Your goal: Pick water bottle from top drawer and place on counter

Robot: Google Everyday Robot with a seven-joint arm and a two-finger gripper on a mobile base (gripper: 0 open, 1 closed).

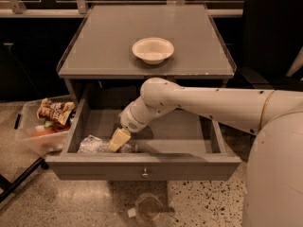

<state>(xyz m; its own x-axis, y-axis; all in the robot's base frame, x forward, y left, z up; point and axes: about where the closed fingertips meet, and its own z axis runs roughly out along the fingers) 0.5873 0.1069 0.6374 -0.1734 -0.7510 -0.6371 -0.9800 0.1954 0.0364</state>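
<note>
Camera view: claw [118, 140] touches water bottle [96, 145] inside top drawer [142, 167].

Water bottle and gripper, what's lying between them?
Nothing: in the camera view the gripper overlaps the water bottle, front left of the top drawer.

no lettering can be read, neither on the brown snack bag [56, 111] nor on the crinkled clear plastic water bottle [94, 144]. the pale gripper [118, 140] sits inside the wide grey top drawer [142, 167], right at the bottle.

Pincer [118, 140] at water bottle [93, 144] — top drawer's [180, 166] front-left
</note>
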